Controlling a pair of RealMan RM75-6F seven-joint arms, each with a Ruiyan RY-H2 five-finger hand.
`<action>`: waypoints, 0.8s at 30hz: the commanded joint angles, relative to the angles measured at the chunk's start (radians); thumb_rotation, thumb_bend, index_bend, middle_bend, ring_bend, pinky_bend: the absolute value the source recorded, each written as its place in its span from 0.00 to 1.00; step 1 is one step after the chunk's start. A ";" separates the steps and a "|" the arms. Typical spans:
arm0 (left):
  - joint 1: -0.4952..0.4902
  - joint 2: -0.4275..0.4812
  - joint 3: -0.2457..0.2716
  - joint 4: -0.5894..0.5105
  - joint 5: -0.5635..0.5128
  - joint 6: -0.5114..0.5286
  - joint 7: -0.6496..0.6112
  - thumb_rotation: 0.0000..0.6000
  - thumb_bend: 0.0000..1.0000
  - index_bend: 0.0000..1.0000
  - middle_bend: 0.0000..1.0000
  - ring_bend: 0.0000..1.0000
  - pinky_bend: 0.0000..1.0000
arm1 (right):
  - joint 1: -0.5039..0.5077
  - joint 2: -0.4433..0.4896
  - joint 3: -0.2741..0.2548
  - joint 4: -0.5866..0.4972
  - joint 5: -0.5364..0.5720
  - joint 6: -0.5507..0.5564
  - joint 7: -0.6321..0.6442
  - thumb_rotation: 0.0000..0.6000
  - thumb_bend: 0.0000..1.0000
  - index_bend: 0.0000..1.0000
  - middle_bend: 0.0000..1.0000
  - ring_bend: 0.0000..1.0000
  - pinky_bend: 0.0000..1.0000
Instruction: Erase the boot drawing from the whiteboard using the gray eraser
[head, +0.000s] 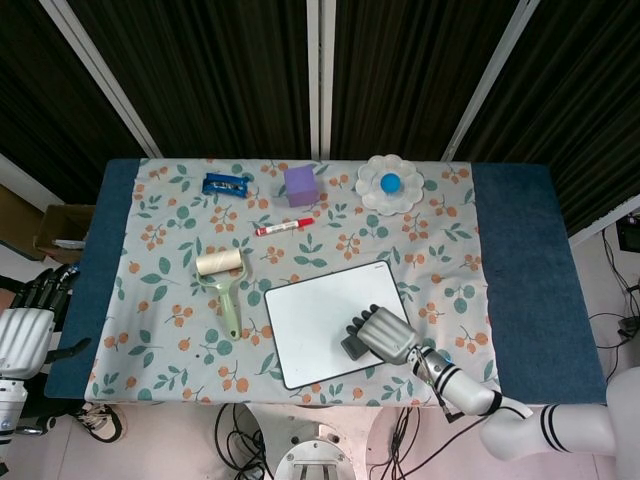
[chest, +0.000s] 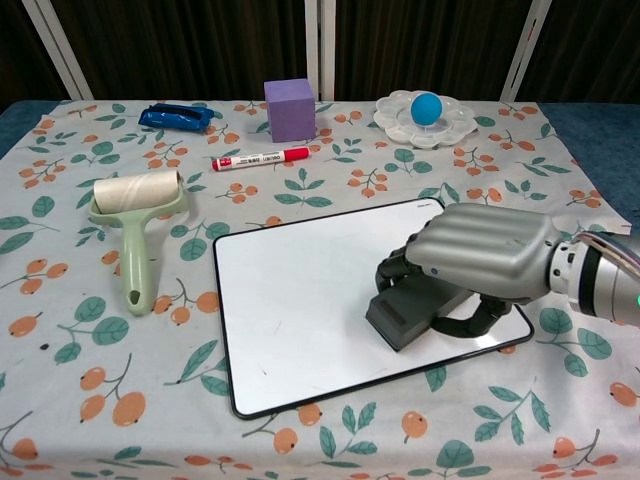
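1. Two hands are in view. We find the right hand (chest: 480, 262) palm down over the gray eraser (chest: 412, 313), fingers curled around it and gripping it
2. The eraser lies flat on the whiteboard (chest: 300, 300), in the near right part of the board, close to its front edge
3. We see the board surface white, with no boot drawing that we can make out, only faint specks
4. The left hand (head: 28, 318) hangs off the left edge of the desk (head: 520, 260), holding nothing, fingers apart
5. On the floral cloth we note a lint roller (chest: 135, 215) left of the board, and behind it a red marker (chest: 260, 158), a purple cube (chest: 290, 109), a blue object (chest: 176, 117) and a white flower-shaped dish (chest: 450, 128) carrying a blue ball (chest: 426, 106)
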 joint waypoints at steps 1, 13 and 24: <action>0.001 0.000 0.001 0.000 0.000 0.000 -0.001 0.94 0.03 0.10 0.05 0.04 0.16 | -0.016 0.007 -0.009 0.005 -0.027 0.017 0.014 1.00 0.38 0.80 0.73 0.62 0.68; -0.002 0.009 0.001 0.000 -0.004 -0.005 -0.009 0.94 0.03 0.10 0.05 0.04 0.16 | 0.003 -0.069 0.068 0.099 -0.044 -0.006 0.061 1.00 0.38 0.80 0.73 0.62 0.68; -0.005 0.019 -0.005 -0.002 -0.009 -0.007 -0.008 0.94 0.03 0.10 0.05 0.04 0.16 | 0.093 -0.220 0.177 0.190 0.108 -0.096 -0.070 1.00 0.38 0.80 0.73 0.62 0.68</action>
